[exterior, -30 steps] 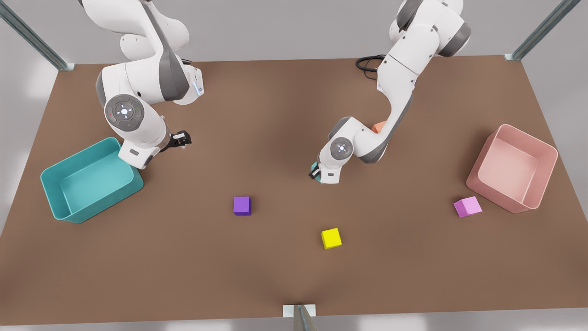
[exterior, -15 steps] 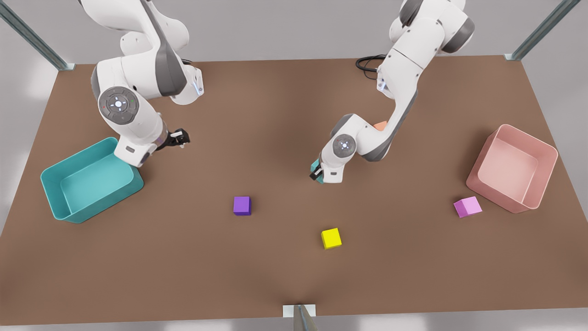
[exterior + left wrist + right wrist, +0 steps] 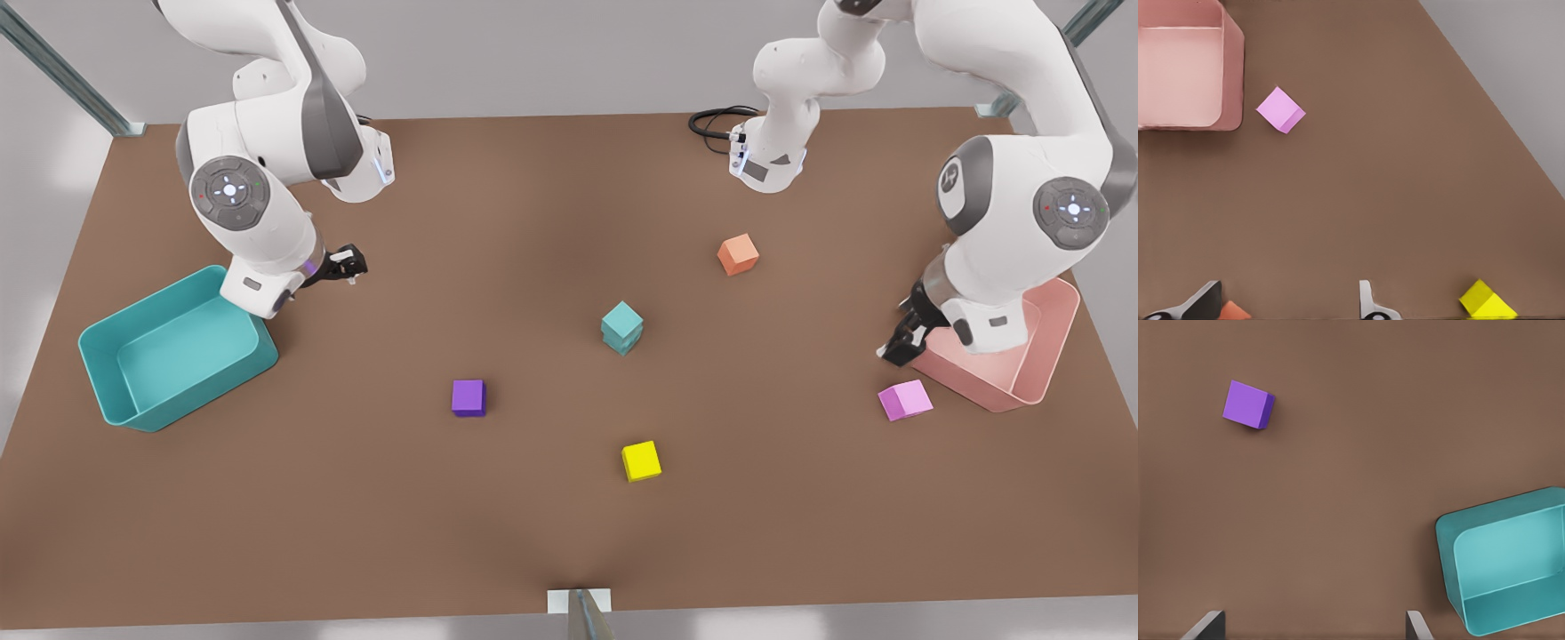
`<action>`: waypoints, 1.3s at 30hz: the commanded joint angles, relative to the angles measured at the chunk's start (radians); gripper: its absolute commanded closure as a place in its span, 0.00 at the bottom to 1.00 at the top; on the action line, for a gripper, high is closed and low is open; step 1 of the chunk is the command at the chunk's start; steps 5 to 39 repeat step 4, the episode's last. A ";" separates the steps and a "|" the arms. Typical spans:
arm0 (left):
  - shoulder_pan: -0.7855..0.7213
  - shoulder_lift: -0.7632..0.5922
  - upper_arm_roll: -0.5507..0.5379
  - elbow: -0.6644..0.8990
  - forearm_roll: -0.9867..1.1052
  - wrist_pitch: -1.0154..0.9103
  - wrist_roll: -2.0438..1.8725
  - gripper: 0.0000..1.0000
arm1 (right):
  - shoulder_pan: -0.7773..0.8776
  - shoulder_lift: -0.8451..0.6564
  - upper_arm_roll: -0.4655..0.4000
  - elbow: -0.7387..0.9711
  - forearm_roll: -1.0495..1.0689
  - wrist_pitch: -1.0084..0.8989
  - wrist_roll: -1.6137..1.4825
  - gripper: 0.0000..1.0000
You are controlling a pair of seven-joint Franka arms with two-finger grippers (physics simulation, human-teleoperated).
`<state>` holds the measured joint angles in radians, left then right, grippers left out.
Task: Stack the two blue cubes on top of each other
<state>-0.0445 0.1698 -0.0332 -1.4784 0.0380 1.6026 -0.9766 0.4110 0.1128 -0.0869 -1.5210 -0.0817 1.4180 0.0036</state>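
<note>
Blue cubes (image 3: 621,327) stand stacked mid-frame on the desk (image 3: 533,516), one squarely atop the other; they look light, rigid and matte (best pinched across opposite flat sides). Left gripper (image 3: 900,345), at the frame's right by the pink bin (image 3: 1062,333), and right gripper (image 3: 348,265), by the teal bin (image 3: 98,356), both wait with jaws spread and empty.

table (image 3: 533,533): brown
bins: teal bin (image 3: 107,373), pink bin (image 3: 1062,307)
cubes: lower blue cube (image 3: 621,342), purple cube (image 3: 468,397), yellow cube (image 3: 641,460), pink cube (image 3: 905,400), orange cube (image 3: 738,254)
</note>
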 commanded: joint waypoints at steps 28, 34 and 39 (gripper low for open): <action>-0.048 -0.016 0.039 -0.002 -0.058 -0.220 1.222 0.00 | -0.006 -0.001 -0.001 -0.004 0.005 0.001 -0.013 0.00; -0.048 -0.016 0.039 -0.002 -0.058 -0.220 1.222 0.00 | -0.006 -0.001 -0.001 -0.004 0.005 0.001 -0.013 0.00; -0.048 -0.016 0.039 -0.002 -0.058 -0.220 1.222 0.00 | -0.006 -0.001 -0.001 -0.004 0.005 0.001 -0.013 0.00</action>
